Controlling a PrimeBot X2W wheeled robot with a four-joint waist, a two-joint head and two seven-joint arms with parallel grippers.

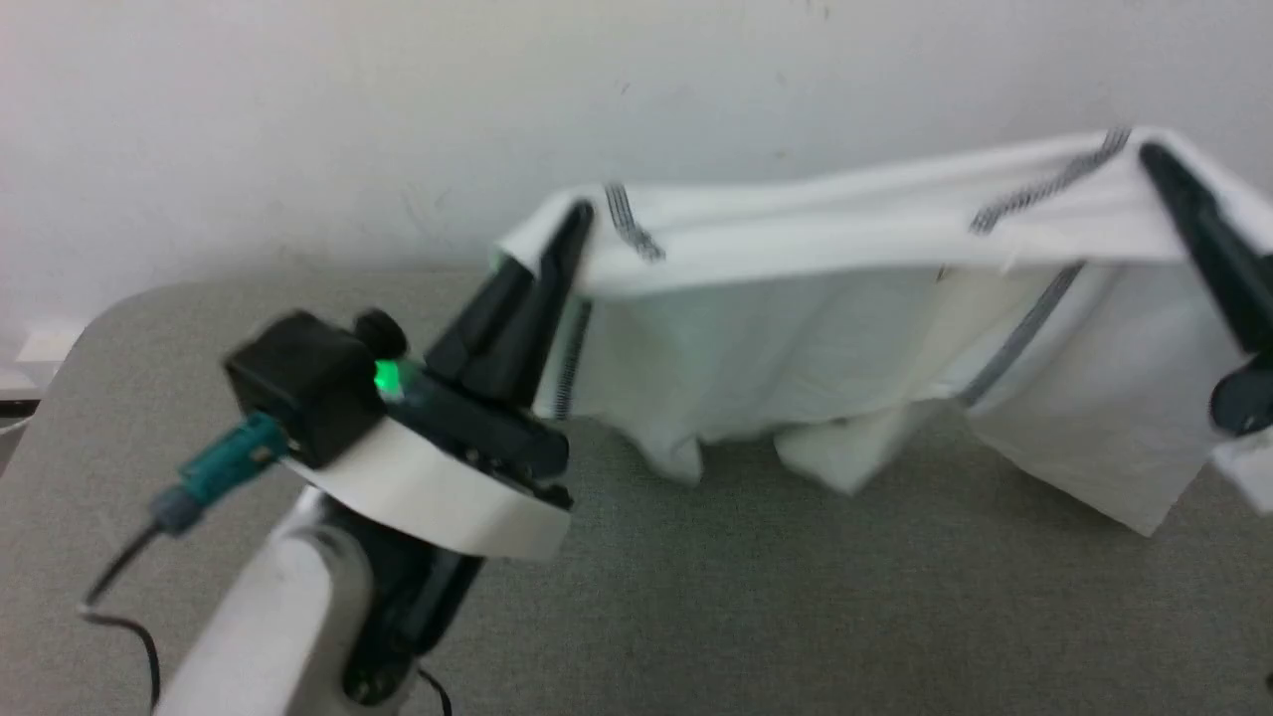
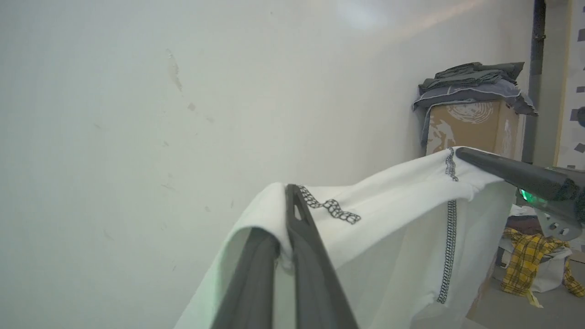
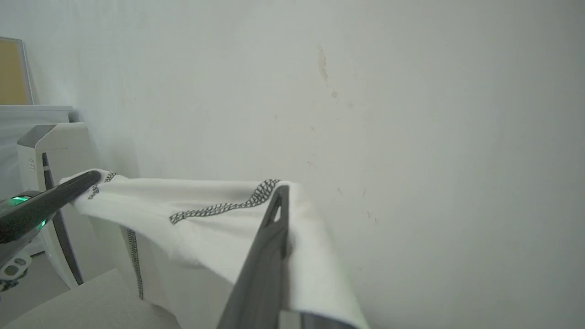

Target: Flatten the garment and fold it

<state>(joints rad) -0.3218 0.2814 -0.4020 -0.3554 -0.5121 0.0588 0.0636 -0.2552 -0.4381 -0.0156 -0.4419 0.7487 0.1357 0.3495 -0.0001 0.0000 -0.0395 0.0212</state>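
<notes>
The garment (image 1: pixel 796 328), white with dark zigzag seams, hangs stretched in the air between my two grippers above the grey table (image 1: pixel 746 597). Its lower folds hang clear of the tabletop. My left gripper (image 1: pixel 575 214) is shut on its left top corner. My right gripper (image 1: pixel 1154 154) is shut on the right top corner. In the left wrist view my left gripper (image 2: pixel 289 189) pinches the cloth (image 2: pixel 388 219), and the right gripper (image 2: pixel 461 153) shows at the far end. In the right wrist view my right gripper (image 3: pixel 283 189) holds the fabric (image 3: pixel 205 228), with the left gripper (image 3: pixel 93 176) opposite.
A pale wall (image 1: pixel 398 119) stands close behind the table. In the left wrist view a cardboard box (image 2: pixel 470 128) topped with folded grey clothes stands to the right, and a yellow plaid cloth (image 2: pixel 530 260) lies below it. A white appliance (image 3: pixel 55 151) stands at the left.
</notes>
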